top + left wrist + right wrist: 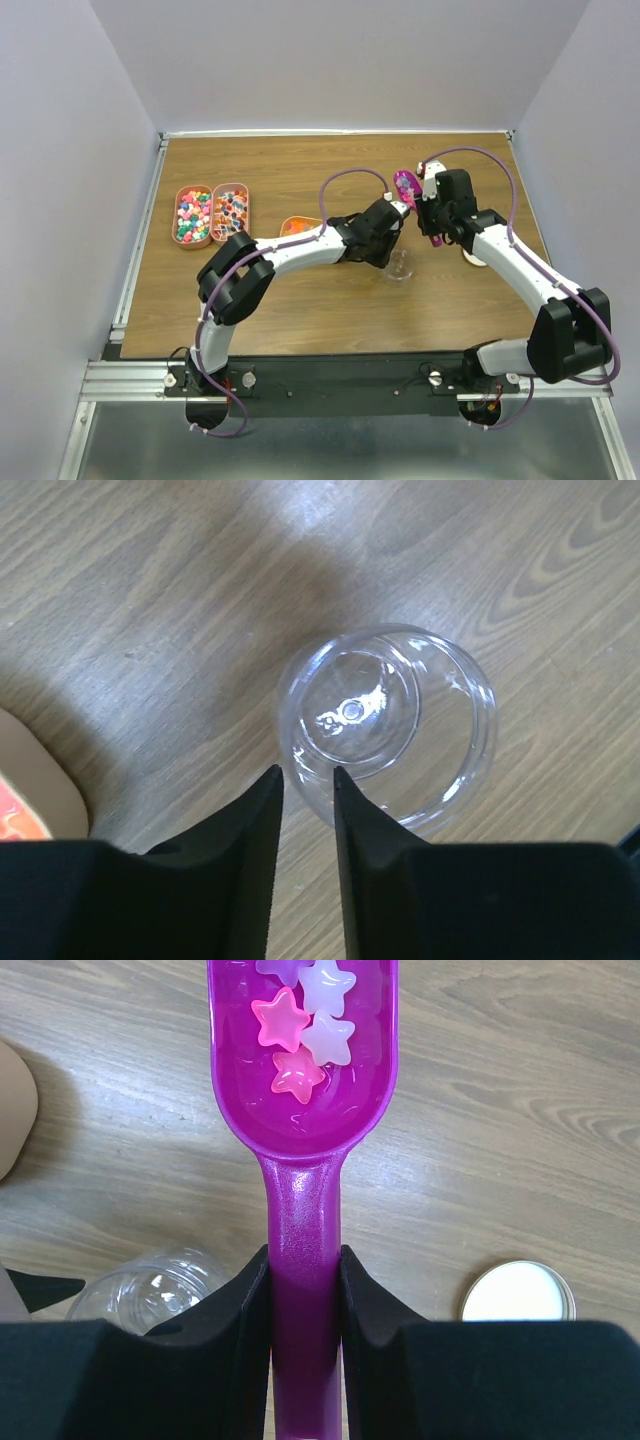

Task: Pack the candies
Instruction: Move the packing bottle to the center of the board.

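A magenta scoop (300, 1120) holds several star-shaped candies (300, 1035), pink, white and purple, in its bowl. My right gripper (304, 1260) is shut on the scoop's handle and holds it level above the table, also seen in the top view (407, 187). A clear empty jar (400, 720) stands upright on the wood; it also shows low left in the right wrist view (150, 1295). My left gripper (306, 772) stands astride the jar's near rim, jaws narrow, one finger outside and one over the opening. More candies fill two peach trays (193, 215).
The two oblong trays (230, 210) lie at the left of the table. A third tray with orange contents (298, 226) sits behind my left arm. A white round lid (517, 1295) lies on the wood right of the scoop handle. Walls enclose the table.
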